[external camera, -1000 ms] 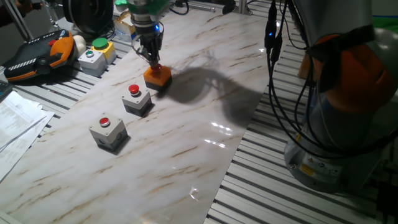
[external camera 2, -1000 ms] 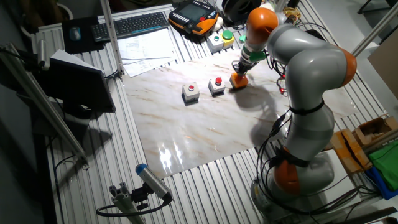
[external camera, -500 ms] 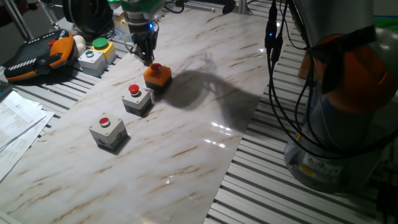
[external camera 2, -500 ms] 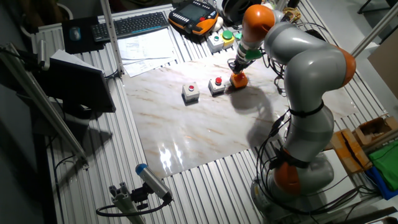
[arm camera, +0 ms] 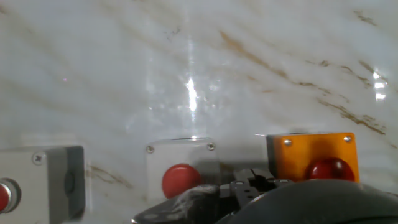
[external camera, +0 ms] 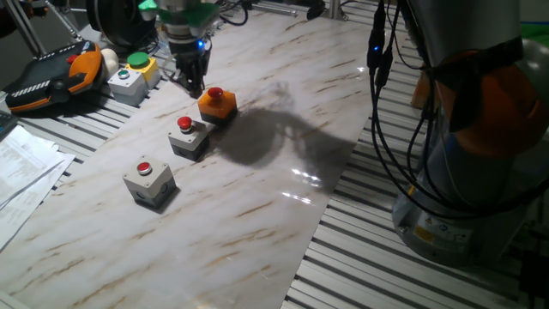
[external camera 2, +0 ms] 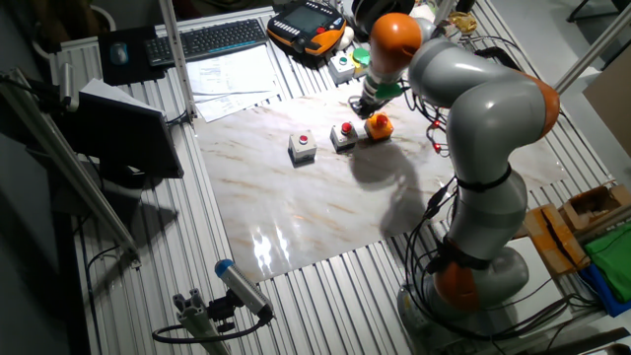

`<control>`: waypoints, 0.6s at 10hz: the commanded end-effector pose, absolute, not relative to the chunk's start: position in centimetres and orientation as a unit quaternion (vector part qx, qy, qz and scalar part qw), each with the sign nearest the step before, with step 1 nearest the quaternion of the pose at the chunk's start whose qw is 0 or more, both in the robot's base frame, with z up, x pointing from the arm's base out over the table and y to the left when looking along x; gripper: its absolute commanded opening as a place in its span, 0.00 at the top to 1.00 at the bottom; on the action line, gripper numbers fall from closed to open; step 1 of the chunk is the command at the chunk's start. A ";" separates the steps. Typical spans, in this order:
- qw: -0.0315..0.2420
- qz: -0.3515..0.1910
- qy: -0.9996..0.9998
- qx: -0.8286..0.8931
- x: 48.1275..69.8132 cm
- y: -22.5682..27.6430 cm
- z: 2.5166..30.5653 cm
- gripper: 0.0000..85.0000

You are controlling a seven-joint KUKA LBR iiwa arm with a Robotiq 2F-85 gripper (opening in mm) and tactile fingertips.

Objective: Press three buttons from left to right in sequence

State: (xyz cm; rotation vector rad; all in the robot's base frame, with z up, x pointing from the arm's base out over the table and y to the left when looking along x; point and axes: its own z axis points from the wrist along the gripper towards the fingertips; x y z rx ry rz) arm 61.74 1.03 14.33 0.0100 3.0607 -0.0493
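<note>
Marble-patterned table (external camera: 257, 197) on a slatted aluminium bench, cluttered at the far edge: teach pendant (external camera: 51, 77), grey box with green button (external camera: 130, 77), papers (external camera: 21, 167).

Three buttons in a diagonal row: near grey switch (external camera: 148, 181), middle grey switch (external camera: 188, 137), orange-yellow switch (external camera: 217, 104) farthest along. Red caps all facing up.

Gripper (external camera: 192, 82) hanging above the table, just beside the orange-yellow switch on its pendant side, clear of the red cap; not touching any switch. Middle grey switch lying just below and toward the camera from the fingertips. Wrist near vertical, fingers pointing down, arm reaching in across the table from its base (external camera 2: 473, 286).

Finger state: shut.

Hand view: middle red cap (arm camera: 181, 180) nearly under the hand, orange-yellow switch (arm camera: 314, 158) to one side, third switch (arm camera: 37, 180) at the other edge.

Judgement: next press hinges on a short sideways shift along the row before descent.
</note>
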 end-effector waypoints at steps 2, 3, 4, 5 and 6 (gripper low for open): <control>0.042 -0.006 0.999 0.006 61.6 2.2 14.2 0.99; 0.041 0.000 0.999 0.006 61.6 2.5 14.0 0.99; 0.041 0.003 0.999 0.006 61.7 2.8 13.7 0.99; 0.042 0.005 0.999 0.006 61.7 3.2 13.4 0.99; 0.044 0.005 0.999 0.008 61.6 3.6 13.2 0.99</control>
